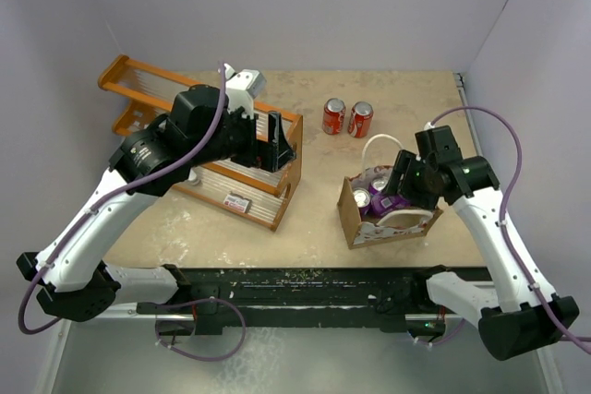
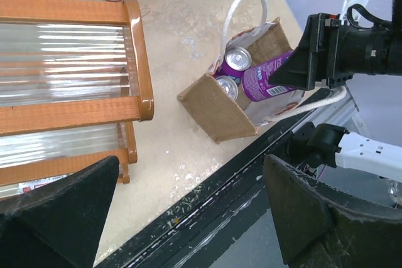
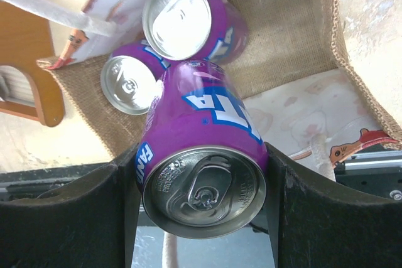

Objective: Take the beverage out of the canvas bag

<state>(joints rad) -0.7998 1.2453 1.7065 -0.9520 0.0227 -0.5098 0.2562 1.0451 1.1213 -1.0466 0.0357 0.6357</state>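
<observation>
The canvas bag (image 1: 355, 223) stands near the table's front edge, right of centre, with its white handles up. My right gripper (image 3: 204, 199) is shut on a purple Fanta can (image 3: 204, 155), the beverage. The can is tilted, its lower end still inside the bag's mouth. Two more purple cans (image 3: 179, 17) (image 3: 129, 83) stand in the bag (image 3: 282, 48). In the left wrist view the held can (image 2: 267, 80) leans out of the bag (image 2: 217, 108). My left gripper (image 1: 277, 140) hangs open above the wooden rack's right end, holding nothing.
A wooden rack (image 1: 138, 76) with clear ribbed shelves fills the left of the table. Two red cola cans (image 1: 333, 116) (image 1: 360, 120) stand upright behind the bag. The black rail (image 2: 207, 199) runs along the table's near edge.
</observation>
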